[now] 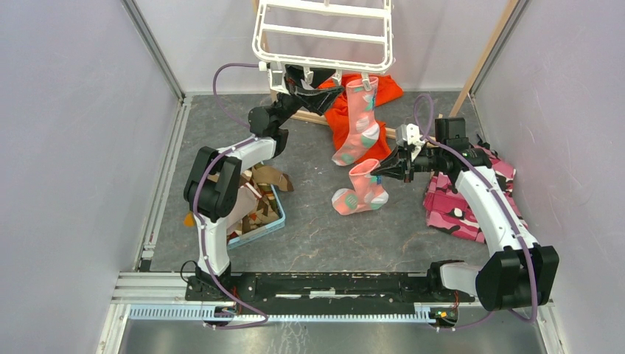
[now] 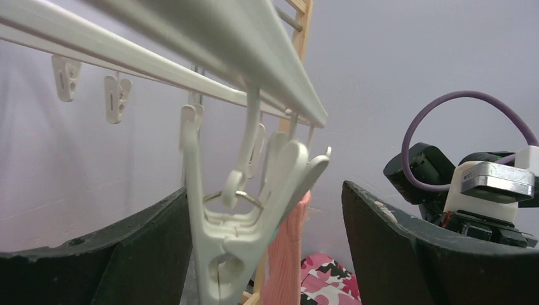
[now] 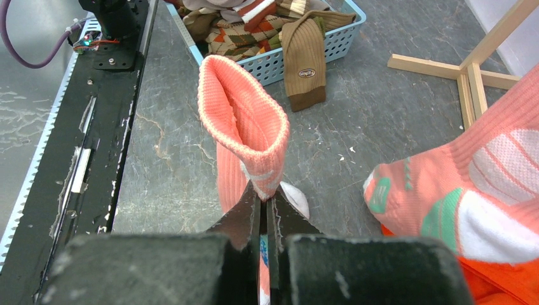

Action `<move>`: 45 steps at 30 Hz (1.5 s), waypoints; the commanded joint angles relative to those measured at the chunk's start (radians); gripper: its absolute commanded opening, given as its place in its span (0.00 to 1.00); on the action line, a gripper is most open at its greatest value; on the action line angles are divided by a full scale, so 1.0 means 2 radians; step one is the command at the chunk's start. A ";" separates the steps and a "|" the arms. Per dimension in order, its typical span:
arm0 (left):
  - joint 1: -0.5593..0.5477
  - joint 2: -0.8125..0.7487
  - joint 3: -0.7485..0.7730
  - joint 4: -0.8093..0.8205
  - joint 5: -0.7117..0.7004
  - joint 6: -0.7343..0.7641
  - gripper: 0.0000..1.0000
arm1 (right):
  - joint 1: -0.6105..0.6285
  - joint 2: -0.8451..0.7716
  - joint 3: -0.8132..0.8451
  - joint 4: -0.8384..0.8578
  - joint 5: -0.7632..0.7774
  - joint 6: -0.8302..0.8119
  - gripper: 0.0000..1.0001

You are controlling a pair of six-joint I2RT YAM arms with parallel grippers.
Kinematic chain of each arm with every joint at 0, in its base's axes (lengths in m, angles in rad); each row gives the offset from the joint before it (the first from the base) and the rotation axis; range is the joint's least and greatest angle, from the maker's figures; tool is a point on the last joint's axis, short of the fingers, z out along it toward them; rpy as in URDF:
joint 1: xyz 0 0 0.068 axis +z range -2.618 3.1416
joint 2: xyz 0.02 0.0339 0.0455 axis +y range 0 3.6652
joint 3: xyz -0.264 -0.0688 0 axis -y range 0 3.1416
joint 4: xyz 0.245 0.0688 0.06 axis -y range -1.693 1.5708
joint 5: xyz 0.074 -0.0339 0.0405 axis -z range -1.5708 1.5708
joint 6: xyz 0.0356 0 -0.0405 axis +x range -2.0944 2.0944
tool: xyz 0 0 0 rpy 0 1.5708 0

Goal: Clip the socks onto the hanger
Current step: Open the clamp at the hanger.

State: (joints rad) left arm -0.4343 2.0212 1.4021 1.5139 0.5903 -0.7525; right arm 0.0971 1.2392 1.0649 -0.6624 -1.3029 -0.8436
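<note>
One pink sock [image 1: 359, 122] hangs clipped under the white hanger [image 1: 324, 33] at twelve o'clock. Right jaws clamp the second pink sock [image 1: 359, 190] by its cuff, mid-counter, presenting it. Left jaws stand apart around a free clip [image 2: 238, 254], probably to squeeze it open.
</note>
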 commanded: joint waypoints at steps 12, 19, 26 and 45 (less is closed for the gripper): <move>-0.005 0.011 0.079 0.112 0.045 -0.070 0.86 | -0.002 0.006 0.028 -0.020 -0.017 -0.023 0.00; -0.005 0.010 0.076 0.112 0.053 -0.071 0.87 | -0.003 0.007 0.030 -0.027 -0.018 -0.030 0.00; -0.005 0.001 0.048 0.112 0.073 -0.057 0.99 | -0.004 0.015 0.041 -0.058 -0.022 -0.057 0.00; 0.000 -0.015 -0.084 0.112 0.063 0.060 0.99 | -0.006 0.022 0.045 -0.072 -0.023 -0.071 0.00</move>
State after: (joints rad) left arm -0.4385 2.0357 1.2736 1.5169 0.7147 -0.7223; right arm 0.0895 1.2781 1.1118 -0.8009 -1.3178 -0.9672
